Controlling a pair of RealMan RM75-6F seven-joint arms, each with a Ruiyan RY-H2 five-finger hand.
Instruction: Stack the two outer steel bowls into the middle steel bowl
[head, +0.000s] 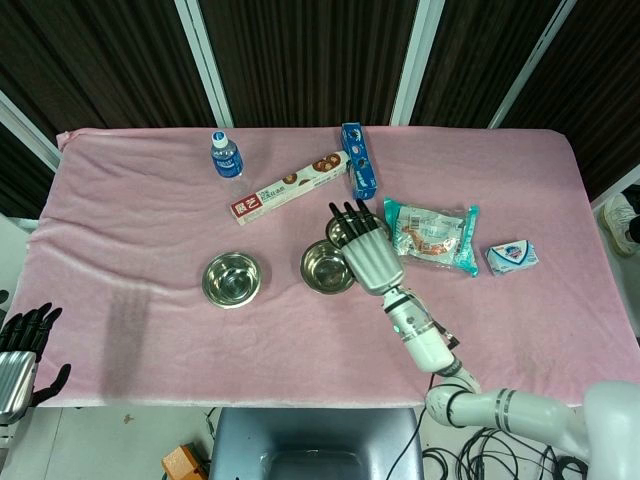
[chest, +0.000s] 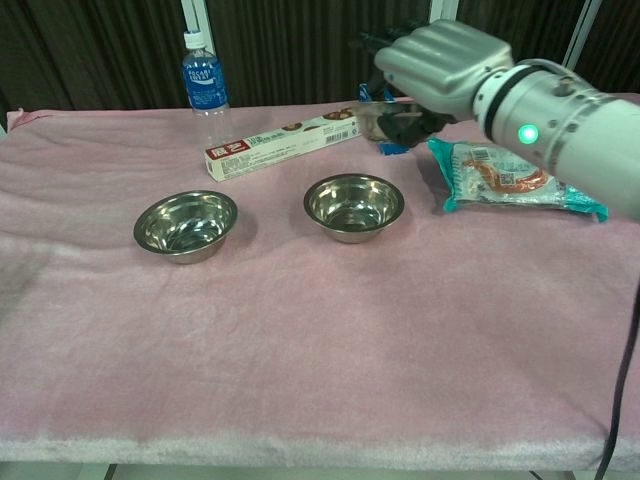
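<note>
— Where's the right hand (chest: 440, 62)?
— Raised above the pink cloth (head: 130, 230), fingers clamped on a steel bowl (chest: 392, 121), just far-right of the middle bowl (chest: 354, 206).
— The left bowl (chest: 186, 223)?
— On the cloth, left of the middle one.
— Left hand (head: 20, 350)?
— Off the near-left edge, fingers apart, holding nothing.
</note>
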